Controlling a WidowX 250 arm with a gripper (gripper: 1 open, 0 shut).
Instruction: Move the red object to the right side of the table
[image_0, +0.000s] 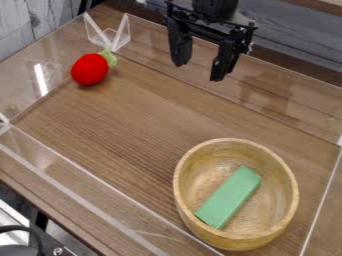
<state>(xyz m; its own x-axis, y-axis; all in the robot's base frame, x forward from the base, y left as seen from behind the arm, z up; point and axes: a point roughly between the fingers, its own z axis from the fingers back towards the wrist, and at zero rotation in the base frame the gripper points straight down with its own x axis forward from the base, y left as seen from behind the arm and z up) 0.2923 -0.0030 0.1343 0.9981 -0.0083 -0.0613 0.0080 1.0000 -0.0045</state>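
Observation:
A small round red object (90, 68) with a pale green leafy tip lies on the brown wood-grain table (147, 120), near the back left corner. My gripper (198, 59) hangs above the back middle of the table, to the right of the red object and well apart from it. Its two black fingers are spread wide, with nothing between them.
A round light wooden bowl (195, 168) stands at the front right and holds a green rectangular block (230, 196). Low clear acrylic walls (80, 175) edge the tabletop on all sides.

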